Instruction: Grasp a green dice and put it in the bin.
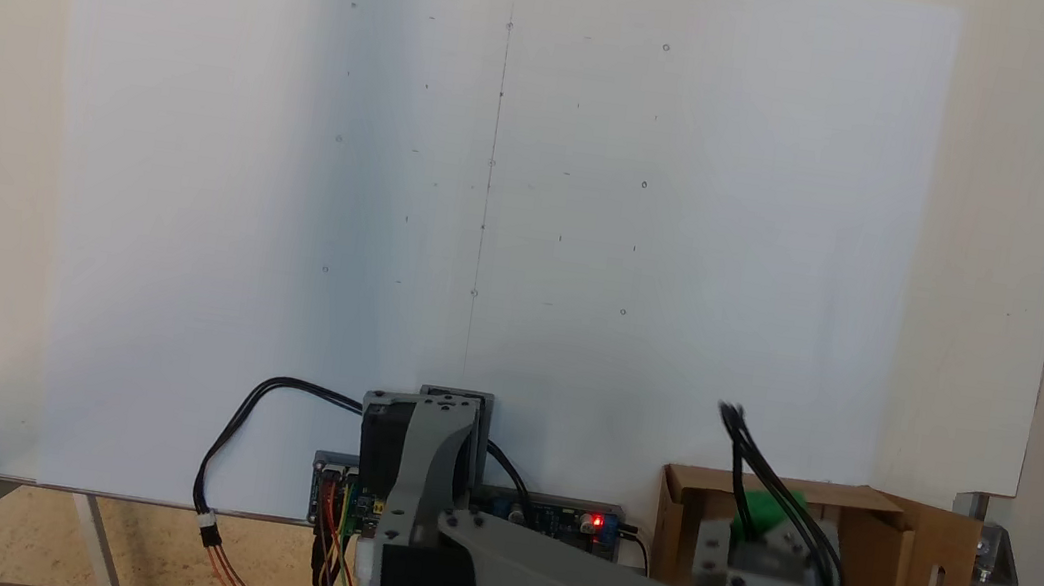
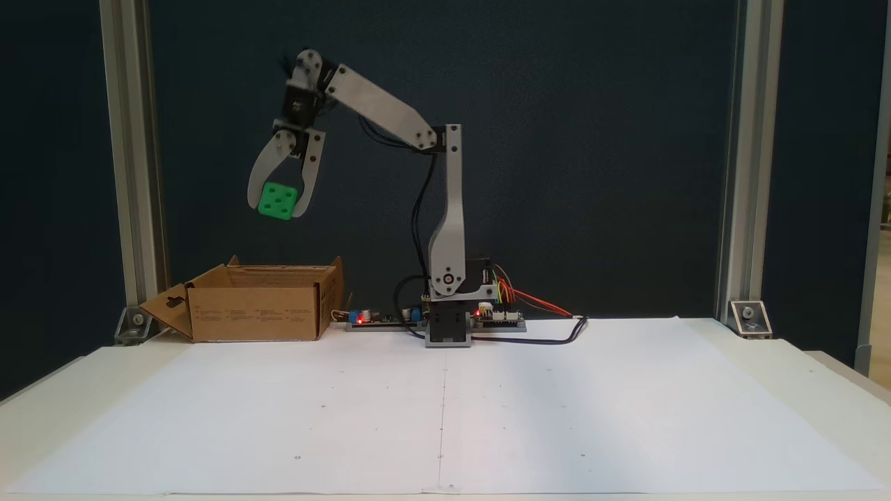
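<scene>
Pincer (image 2: 278, 203) grips green dice (image 2: 278, 201) above bin (image 2: 257, 313); pips face front.

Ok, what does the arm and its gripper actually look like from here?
Light grey flat plastic links on black servo motors, with black cables looping along the arm. The gripper has two curved grey fingers. At the base, a circuit board with a red light and coloured wires.

one overhead, one frontal; both show bin (image 1: 887, 583).
</scene>
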